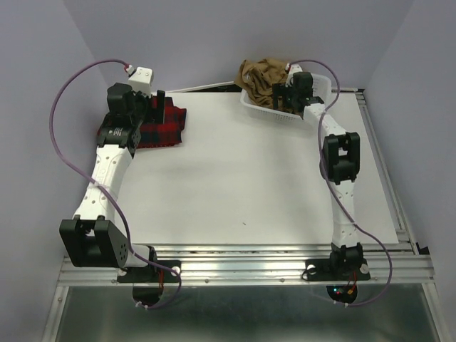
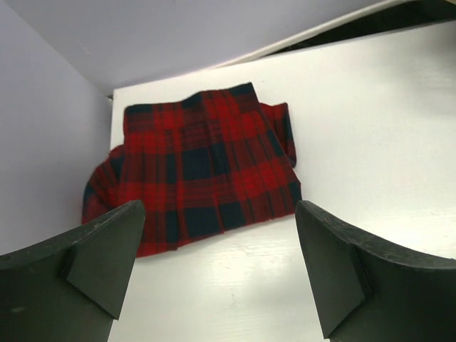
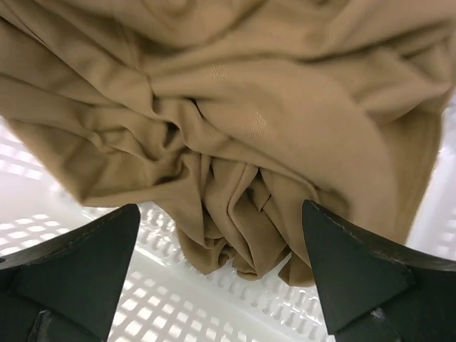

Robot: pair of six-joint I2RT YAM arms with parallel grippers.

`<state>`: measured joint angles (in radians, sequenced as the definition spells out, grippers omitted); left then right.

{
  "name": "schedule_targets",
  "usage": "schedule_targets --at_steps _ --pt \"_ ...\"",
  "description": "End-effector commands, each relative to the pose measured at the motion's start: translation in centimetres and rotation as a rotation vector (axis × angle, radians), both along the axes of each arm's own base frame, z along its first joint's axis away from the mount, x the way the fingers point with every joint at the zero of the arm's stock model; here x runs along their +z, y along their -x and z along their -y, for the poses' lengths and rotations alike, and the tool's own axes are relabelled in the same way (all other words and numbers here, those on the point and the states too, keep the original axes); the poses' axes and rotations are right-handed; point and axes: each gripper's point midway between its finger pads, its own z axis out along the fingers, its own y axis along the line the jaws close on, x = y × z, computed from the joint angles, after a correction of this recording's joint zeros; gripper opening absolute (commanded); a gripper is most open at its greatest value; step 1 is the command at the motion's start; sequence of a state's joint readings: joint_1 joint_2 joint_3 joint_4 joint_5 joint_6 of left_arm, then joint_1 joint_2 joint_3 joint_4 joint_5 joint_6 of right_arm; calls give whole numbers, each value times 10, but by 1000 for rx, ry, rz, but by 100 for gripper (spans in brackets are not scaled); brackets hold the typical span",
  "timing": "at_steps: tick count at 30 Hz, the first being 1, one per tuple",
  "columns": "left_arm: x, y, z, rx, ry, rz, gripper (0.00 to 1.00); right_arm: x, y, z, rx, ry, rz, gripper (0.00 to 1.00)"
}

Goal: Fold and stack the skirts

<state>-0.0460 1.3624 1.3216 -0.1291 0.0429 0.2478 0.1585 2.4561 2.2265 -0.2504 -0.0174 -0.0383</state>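
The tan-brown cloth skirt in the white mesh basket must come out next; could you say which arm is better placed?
Probably the right arm: its open jaws hang over the tan-brown skirt in the white plastic mesh basket. The left arm is over the red-and-black plaid skirt.

The red-and-black plaid skirt (image 2: 199, 171) lies folded flat on the white table (image 1: 249, 178), in its far left corner near the wall. The tan skirt (image 3: 235, 107) is crumpled in deep folds inside the white mesh basket (image 1: 267, 112) at the far right.
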Motion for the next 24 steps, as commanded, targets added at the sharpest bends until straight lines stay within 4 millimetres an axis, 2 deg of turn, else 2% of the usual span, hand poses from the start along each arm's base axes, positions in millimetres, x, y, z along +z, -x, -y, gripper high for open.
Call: schedule_targets --at_steps 1,2,6,9,11,12,13,15,16,17,18,19,20,22,23,24 --pt "23 6 18 -54 92 14 99 34 -26 13 -80 52 198 100" --pt "23 8 18 -56 92 14 99 18 -29 15 -88 67 182 100" --pt "24 9 19 -59 102 2 99 -9 -34 28 -143 119 183 100" --pt "34 8 22 -72 108 20 99 -35 -35 31 -142 153 157 99" --pt "38 7 22 -73 107 23 99 -39 -35 32 -145 155 152 88" --pt "38 6 22 -72 105 22 99 -36 -36 37 -155 149 157 71" --pt "37 5 21 -70 104 19 99 -33 -36 36 -155 139 160 63" --pt "35 5 23 -75 109 15 99 -23 -36 33 -141 119 174 46" --pt "33 4 23 -76 114 8 99 -9 -36 32 -140 114 193 28" --pt "33 3 24 -80 118 8 99 -1 -36 31 -137 107 206 20" --pt "32 2 26 -87 122 4 99 11 -37 36 -139 101 224 7" --pt "31 2 26 -88 127 2 99 21 -38 35 -137 96 240 1" --pt "32 1 27 -90 131 1 99 42 -38 35 -137 88 273 1" --pt "35 0 30 -103 138 4 99 66 -38 33 -127 78 314 0" --pt "39 -1 31 -110 141 10 99 93 -37 32 -129 67 360 0" --pt "41 -2 32 -113 144 13 99 107 -37 32 -131 58 387 1"
